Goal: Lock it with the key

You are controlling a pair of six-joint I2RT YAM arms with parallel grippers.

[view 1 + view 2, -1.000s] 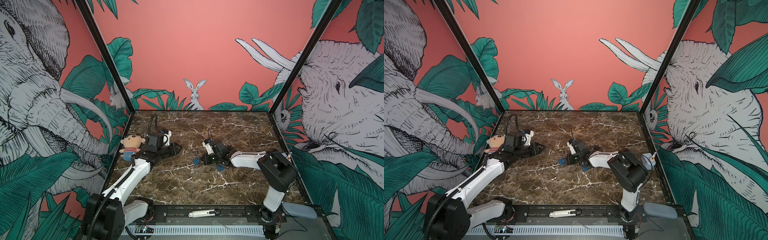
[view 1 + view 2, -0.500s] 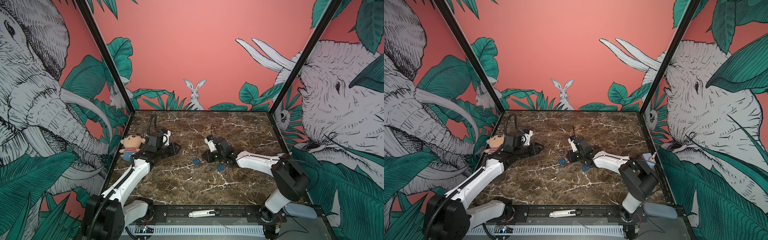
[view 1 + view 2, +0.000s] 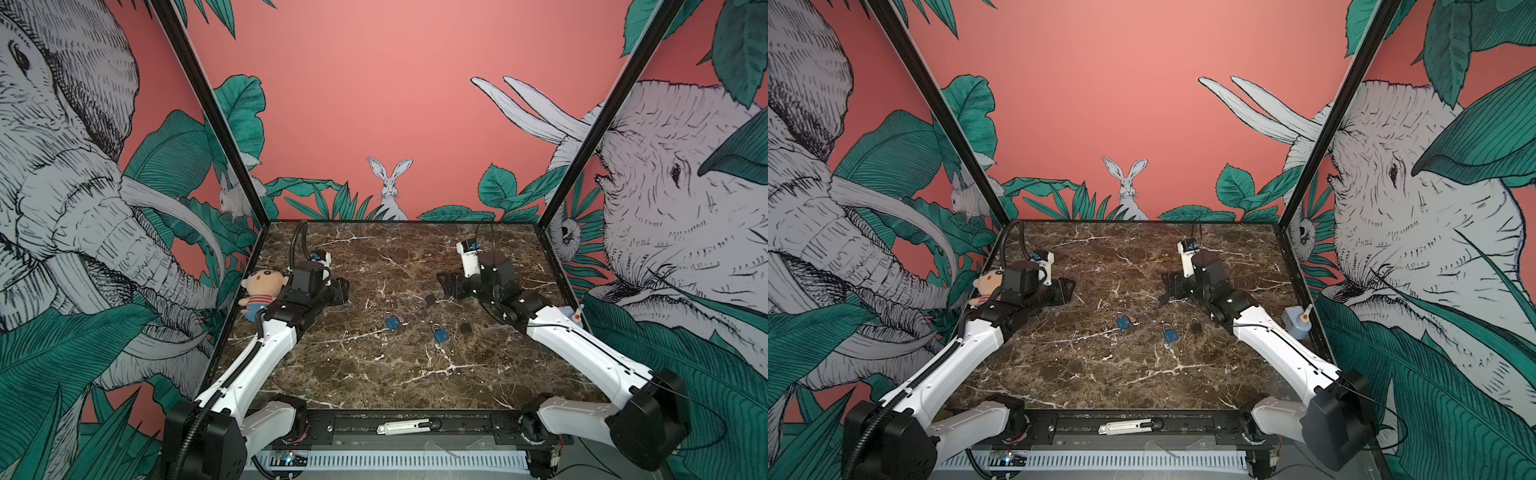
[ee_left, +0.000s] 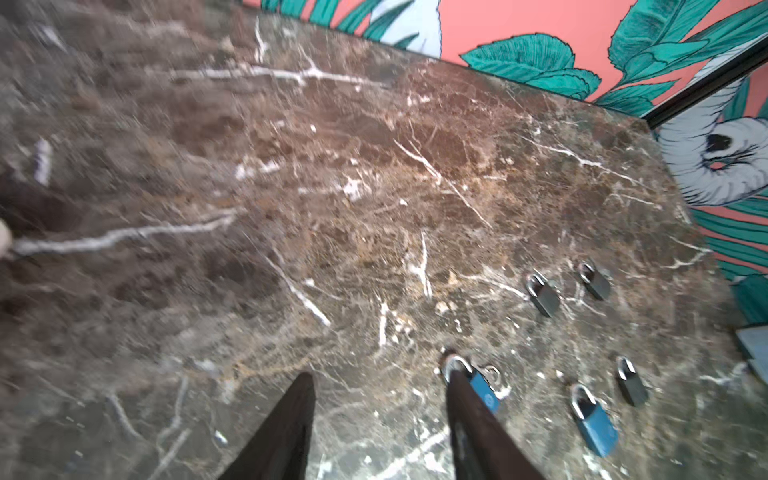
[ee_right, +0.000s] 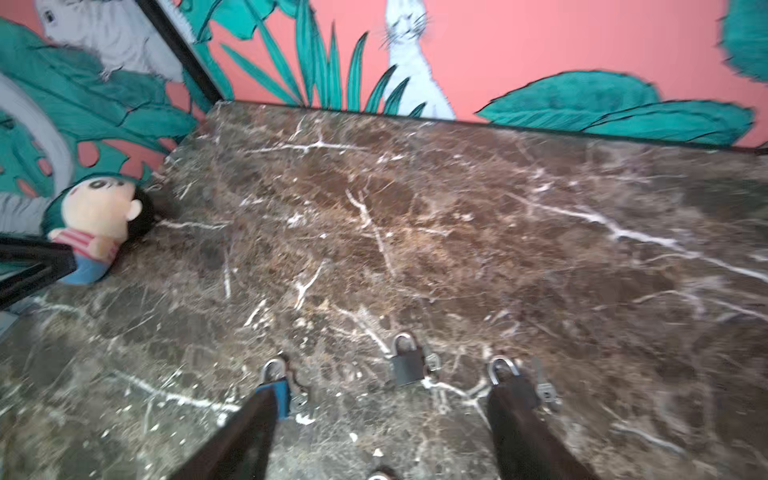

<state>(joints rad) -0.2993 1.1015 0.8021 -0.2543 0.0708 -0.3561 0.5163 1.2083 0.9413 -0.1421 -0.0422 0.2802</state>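
Note:
Several small padlocks lie on the marble table (image 3: 374, 386). In both top views one blue padlock (image 3: 392, 322) (image 3: 1124, 322) has a small key (image 3: 402, 320) beside it. A second blue padlock (image 3: 439, 333) and a dark padlock (image 3: 465, 327) lie to its right. Another dark padlock (image 3: 430, 298) lies just in front of my right gripper (image 3: 446, 286) (image 5: 383, 388), which is open and empty. My left gripper (image 3: 343, 289) (image 4: 378, 378) is open and empty above bare marble. One of its fingers (image 4: 461, 395) covers part of the keyed blue padlock (image 4: 484, 388).
A plush doll (image 3: 262, 291) sits at the left wall beside my left arm. A blue-grey box with a white knob (image 3: 1296, 322) stands at the right edge. A utility knife (image 3: 409, 427) lies on the front rail. Walls close three sides.
My right gripper has opened wide and drawn back from the blue padlock towards the back right, its arm swinging outward. My left gripper has opened wider while drawing back a little to the left.

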